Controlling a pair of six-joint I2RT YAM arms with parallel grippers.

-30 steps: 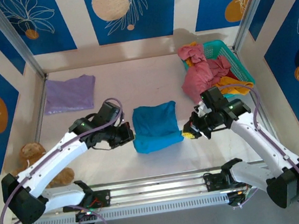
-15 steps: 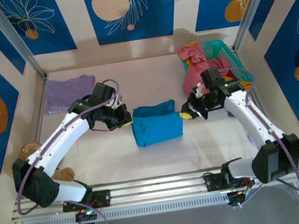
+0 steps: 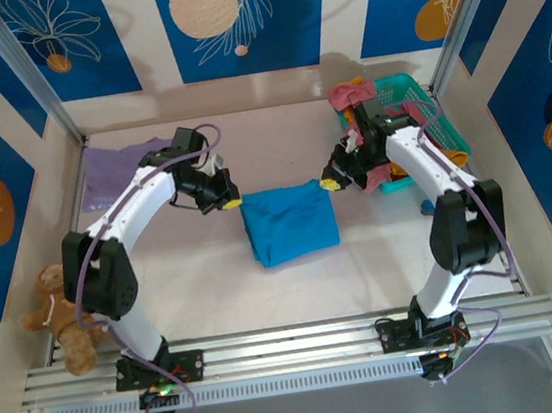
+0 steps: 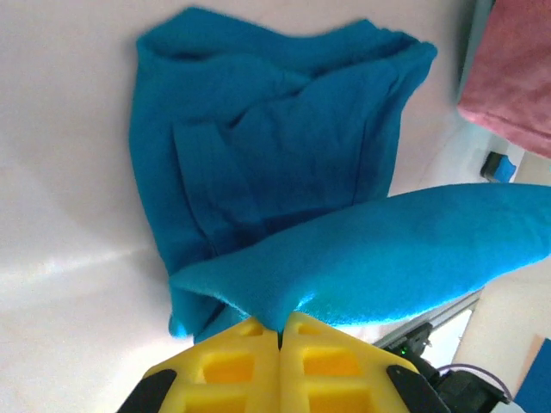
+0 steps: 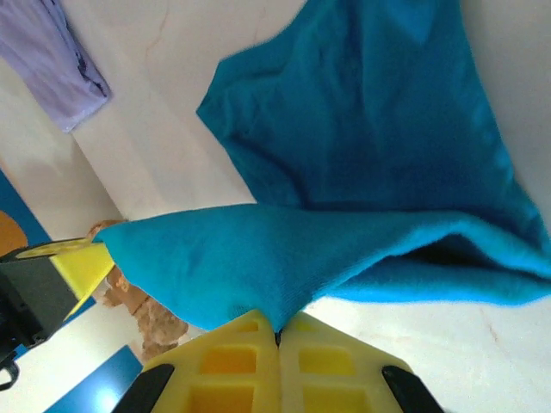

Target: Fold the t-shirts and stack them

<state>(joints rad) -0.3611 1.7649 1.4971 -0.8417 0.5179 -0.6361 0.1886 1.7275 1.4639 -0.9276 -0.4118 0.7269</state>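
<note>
From above, both arms arch inward over the white bench [image 3: 194, 277]. The left hand [image 3: 221, 197] and right hand [image 3: 332, 181] sit at the far corners of the teal-blue soft cloth t-shirt [image 3: 291, 225], which lies mid-bench. The left wrist camera shows its yellow fingers [image 4: 232, 366] pressed together on a raised teal fold, with a rose-pink cloth t-shirt [image 4: 512, 86] beyond. The right wrist camera shows a matching pinch, with a pale lavender cloth t-shirt [image 5: 52, 60] well apart.

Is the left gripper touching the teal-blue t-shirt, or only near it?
Touching. In the left wrist view the left gripper has its jaws shut on a raised edge of the teal-blue t-shirt.
</note>
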